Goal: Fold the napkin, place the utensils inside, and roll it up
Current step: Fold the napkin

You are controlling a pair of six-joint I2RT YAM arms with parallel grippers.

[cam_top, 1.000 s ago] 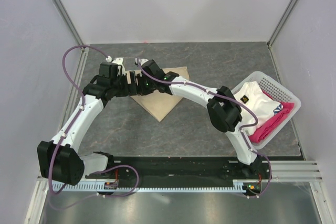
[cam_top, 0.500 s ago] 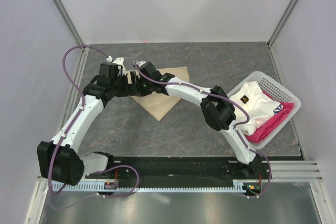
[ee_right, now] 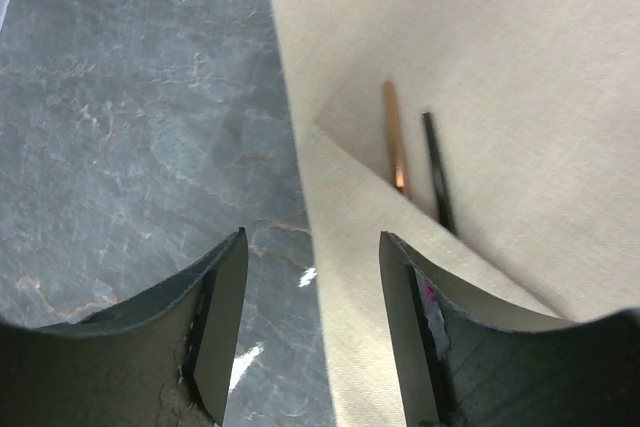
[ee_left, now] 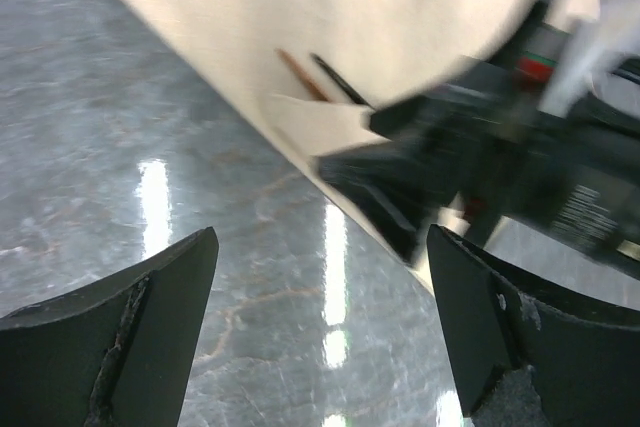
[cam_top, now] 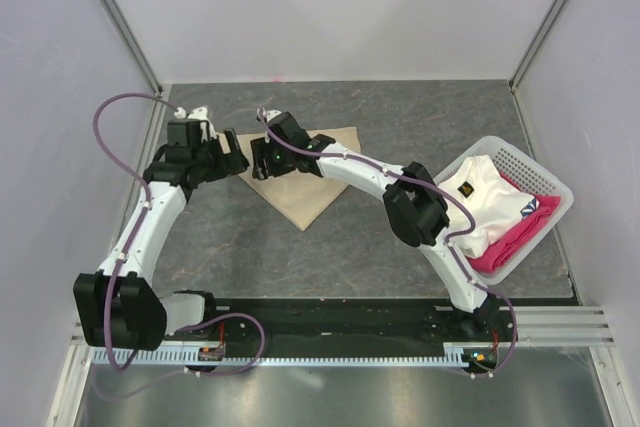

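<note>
Top external view first: what sits around the napkin point(cam_top: 305, 187)?

It lies as a folded triangle on the grey table point(cam_top: 400, 117), towards the far middle. A white basket point(cam_top: 548, 175) stands well apart on the right, holding a white cloth point(cam_top: 478, 187) and a pink-red cloth point(cam_top: 510, 239).

Anything in the way?

The right arm reaches across the napkin's far edge and covers part of the cloth. Its elbow also overlaps the basket's near side.

And the tools?

The right gripper point(ee_right: 312, 247) has its jaws parted with nothing between them, and the gap hangs over the napkin's edge. The left gripper point(ee_left: 320, 242) is spread wide and empty, above bare table just beside that edge.

Where are the utensils point(ee_right: 396, 142)?

On the napkin: a copper-brown shaft and a black one side by side. Their lower ends slip under a turned-over flap.

What can't you make out?

The ends under the flap are hidden. In the left wrist view the right gripper is a dark blur over the cloth.
</note>
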